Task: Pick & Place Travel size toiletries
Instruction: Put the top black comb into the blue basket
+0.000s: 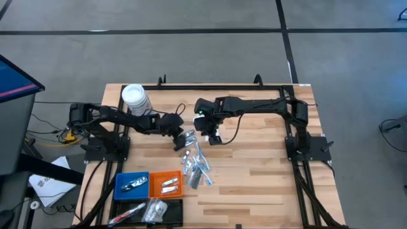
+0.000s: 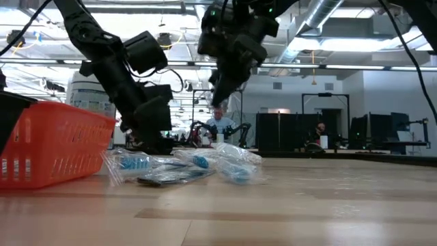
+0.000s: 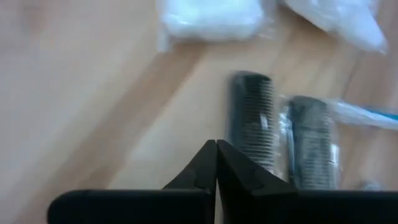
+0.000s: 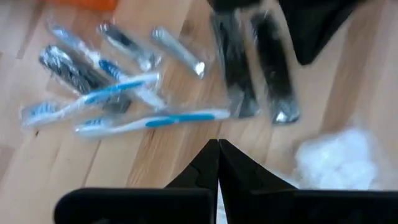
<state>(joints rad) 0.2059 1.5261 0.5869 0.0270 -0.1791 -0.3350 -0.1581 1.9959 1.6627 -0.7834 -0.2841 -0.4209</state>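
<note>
Both arms reach in over the middle of the worktop [image 1: 254,172], and neither carries anything. The left gripper [image 1: 179,138] sits low at the pile's far-left edge, its fingers [image 3: 214,168] pressed together with nothing between them. Right in front of it lie two black combs [image 3: 252,121] in clear wrap, side by side, with a white packet [image 3: 211,18] beyond them.

The right gripper [image 1: 213,135] hangs higher, just to the other side of the same pile, and its fingers [image 4: 217,165] are also pinched to a point, empty. In the low view it hovers clear above the heap while the left one is down at table level.

The travel size toiletries [image 1: 195,164] lie scattered loose at mid-worktop, trailing toward the near edge: wrapped blue-and-white toothbrushes [image 4: 152,119], silvery tubes [image 4: 179,51], the combs, and a crumpled white packet. From table height the heap is a low mound of clear wrappers with blue showing through.

At the near left corner stand three trays: a blue tray [image 1: 131,185], an orange tray [image 1: 166,184] just beside it, and a black tray [image 1: 146,212] along the near edge. Each already holds a few small wrapped items. A white-lidded jar [image 1: 134,97] stands near the far edge, on the left, close by the left arm.
</note>
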